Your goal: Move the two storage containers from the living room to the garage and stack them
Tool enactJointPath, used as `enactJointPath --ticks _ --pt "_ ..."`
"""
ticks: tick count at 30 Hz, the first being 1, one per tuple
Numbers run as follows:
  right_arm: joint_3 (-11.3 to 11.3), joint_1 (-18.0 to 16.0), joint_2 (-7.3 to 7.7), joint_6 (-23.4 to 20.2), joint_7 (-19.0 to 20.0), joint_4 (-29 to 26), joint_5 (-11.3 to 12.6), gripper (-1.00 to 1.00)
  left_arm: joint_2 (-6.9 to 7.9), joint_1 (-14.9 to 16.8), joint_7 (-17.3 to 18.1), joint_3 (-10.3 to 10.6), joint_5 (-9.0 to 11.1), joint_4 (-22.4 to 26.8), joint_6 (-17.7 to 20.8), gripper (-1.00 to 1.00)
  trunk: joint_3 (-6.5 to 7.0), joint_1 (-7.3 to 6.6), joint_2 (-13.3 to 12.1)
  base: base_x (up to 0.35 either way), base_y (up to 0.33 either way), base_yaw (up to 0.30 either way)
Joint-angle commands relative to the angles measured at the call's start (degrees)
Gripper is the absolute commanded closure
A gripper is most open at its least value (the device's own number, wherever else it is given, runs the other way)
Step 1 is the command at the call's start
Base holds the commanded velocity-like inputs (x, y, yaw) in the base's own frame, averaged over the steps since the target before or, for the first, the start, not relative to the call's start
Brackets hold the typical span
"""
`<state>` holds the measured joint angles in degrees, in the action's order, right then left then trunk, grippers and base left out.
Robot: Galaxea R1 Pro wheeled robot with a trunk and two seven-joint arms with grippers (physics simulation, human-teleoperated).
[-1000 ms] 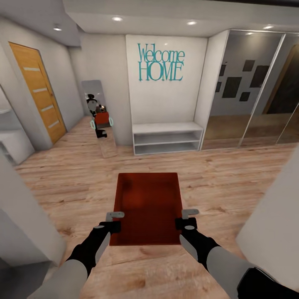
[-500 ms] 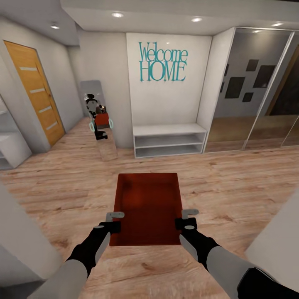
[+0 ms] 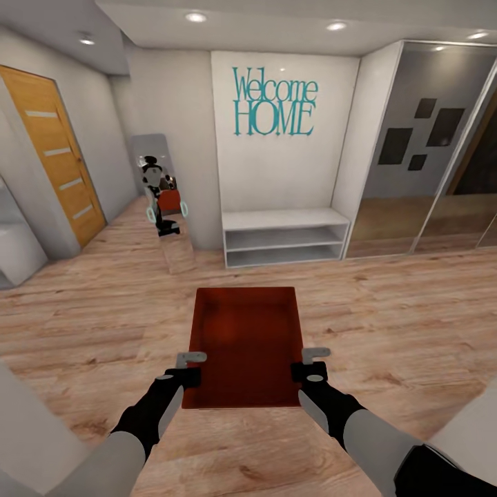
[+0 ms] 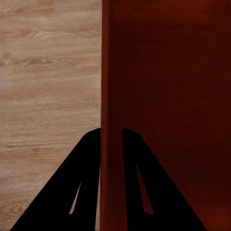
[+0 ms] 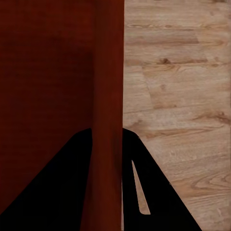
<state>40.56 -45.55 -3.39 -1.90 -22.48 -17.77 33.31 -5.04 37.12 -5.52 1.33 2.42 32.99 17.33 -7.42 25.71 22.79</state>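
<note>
orange-red container (image 3: 245,342) empty | left tool (image 3: 188,367) + right tool (image 3: 310,364) clamp side walls

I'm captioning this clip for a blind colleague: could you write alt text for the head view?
An orange-red storage container is carried over a light wood plank floor, the left gripper and right gripper each clamped on a side wall. Ahead are a white shelf bench under a teal "Welcome HOME" sign, a wooden door and mirrored wardrobe doors.

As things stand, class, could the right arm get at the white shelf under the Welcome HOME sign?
Probably not. The right end effector is clamped on the bin wall, as is the left end effector, and the shelf stands well across the wood floor.
</note>
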Motion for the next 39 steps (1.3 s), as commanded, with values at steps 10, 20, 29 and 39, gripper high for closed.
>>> enactJointPath --ticks 10,20,29,39 --pt "0.88 -0.06 0.08 -1.8 -0.66 1.1 1.4 1.0 0.03 0.06 -0.7 0.34 -0.23 0.23 -1.15 1.0 -0.12 0.07 0.13 0.323 0.079 0.0" --pt "0.84 -0.06 0.14 -1.8 -0.67 1.14 1.42 1.0 0.03 0.06 -0.66 0.4 -0.23 0.23 -1.15 1.0 -0.12 0.07 0.13 0.323 0.079 0.0" --pt "0.84 -0.06 0.14 -1.8 -0.68 1.13 1.4 1.0 0.02 0.06 -0.71 0.43 -0.15 0.23 -1.14 1.0 -0.12 0.07 0.13 0.323 0.079 0.0" --pt "0.85 -0.06 0.14 -1.8 -0.65 1.16 1.4 1.0 0.01 0.06 -0.72 0.41 -0.14 0.23 -1.15 1.0 -0.12 0.07 0.13 0.323 0.079 0.0"
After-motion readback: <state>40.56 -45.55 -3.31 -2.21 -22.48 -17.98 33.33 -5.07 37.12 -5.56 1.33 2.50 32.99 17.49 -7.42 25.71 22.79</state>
